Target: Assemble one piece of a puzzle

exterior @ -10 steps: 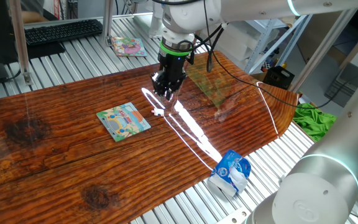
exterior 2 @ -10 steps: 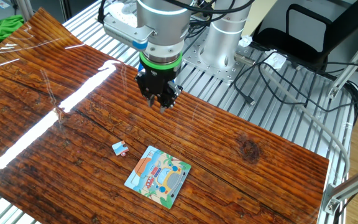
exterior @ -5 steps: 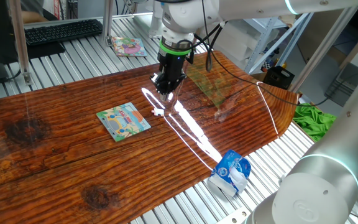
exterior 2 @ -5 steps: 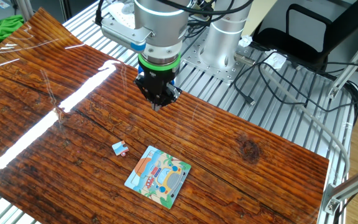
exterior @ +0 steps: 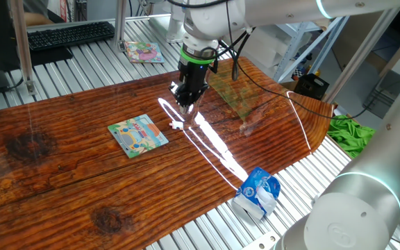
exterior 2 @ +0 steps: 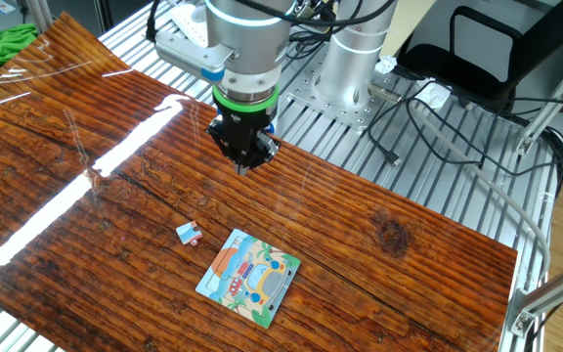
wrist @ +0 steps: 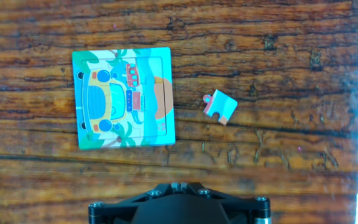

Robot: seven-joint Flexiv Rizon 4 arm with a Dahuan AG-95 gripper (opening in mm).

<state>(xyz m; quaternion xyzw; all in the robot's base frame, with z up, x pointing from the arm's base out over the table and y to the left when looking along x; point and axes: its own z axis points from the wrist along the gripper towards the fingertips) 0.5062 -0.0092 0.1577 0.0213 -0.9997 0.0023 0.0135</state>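
The puzzle (exterior: 138, 135) lies flat on the wooden table, a small square board with a teal border and a cartoon bus picture; it also shows in the other fixed view (exterior 2: 248, 277) and the hand view (wrist: 123, 98). The piece (exterior: 178, 126) lies loose on the wood just beside it, a short gap away; it shows in the other fixed view (exterior 2: 189, 233) and as teal with a pink knob in the hand view (wrist: 220, 106). My gripper (exterior: 186, 104) hangs above the table, well above the piece and beyond it (exterior 2: 243, 168). Its fingertips are together and hold nothing (wrist: 179, 185).
A pinkish picture booklet (exterior: 143, 51) and a keyboard (exterior: 71, 33) lie on the slatted bench behind. A blue and white packet (exterior: 257, 192) sits at the table's near edge. A clear sheet (exterior: 238, 94) lies on the wood by the arm. Green cloth (exterior: 353, 132) lies off the table.
My fingers have drawn together from slightly apart to shut, and the hand has lowered and shifted a little. The piece and the puzzle have not moved.
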